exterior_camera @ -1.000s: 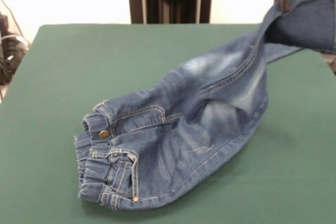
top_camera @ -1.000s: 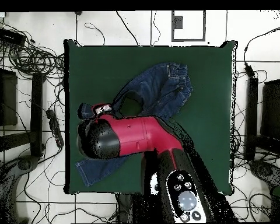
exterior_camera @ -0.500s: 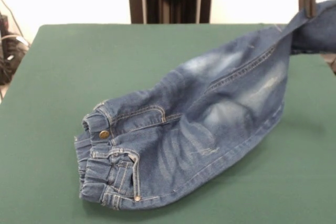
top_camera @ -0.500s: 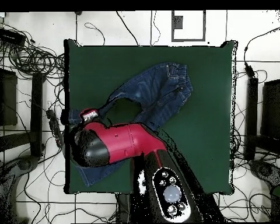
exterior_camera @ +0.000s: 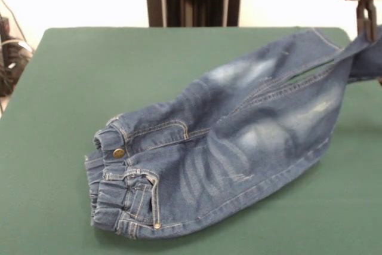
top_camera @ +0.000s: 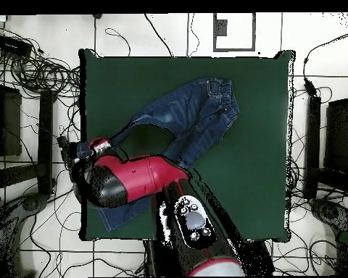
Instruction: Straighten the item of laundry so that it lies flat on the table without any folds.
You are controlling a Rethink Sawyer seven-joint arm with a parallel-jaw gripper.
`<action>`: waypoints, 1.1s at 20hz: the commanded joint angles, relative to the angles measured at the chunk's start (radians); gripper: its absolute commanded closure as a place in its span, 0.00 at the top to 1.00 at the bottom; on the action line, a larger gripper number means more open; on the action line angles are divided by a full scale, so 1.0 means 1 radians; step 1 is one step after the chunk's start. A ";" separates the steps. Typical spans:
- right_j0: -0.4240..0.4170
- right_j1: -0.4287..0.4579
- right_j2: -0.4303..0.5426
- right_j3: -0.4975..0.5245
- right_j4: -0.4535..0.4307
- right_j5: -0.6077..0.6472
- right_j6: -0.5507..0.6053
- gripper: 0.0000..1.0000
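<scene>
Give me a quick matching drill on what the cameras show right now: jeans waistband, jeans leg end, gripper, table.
Column 1:
1. waistband of the jeans
2. leg end of the jeans
3. gripper
4. table

Column 2:
A. green cloth surface
B. lying on the table near the front camera
C. shut on denim, at the table's edge
D. lifted, pulled sideways off the cloth

Pairs: 1-B, 2-D, 3-C, 4-A

Your red and black arm [top_camera: 137, 181] is reaching out over the table's side edge, and its dark gripper [exterior_camera: 365, 23] is pinched tight on a denim leg, holding it up.
</scene>
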 commanded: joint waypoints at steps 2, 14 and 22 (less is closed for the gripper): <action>0.028 0.180 0.024 -0.003 -0.061 -0.117 -0.033 0.00; -0.007 0.207 0.083 -0.068 -0.082 -0.073 -0.085 0.00; 0.001 0.282 0.055 -0.084 -0.133 -0.145 -0.075 0.00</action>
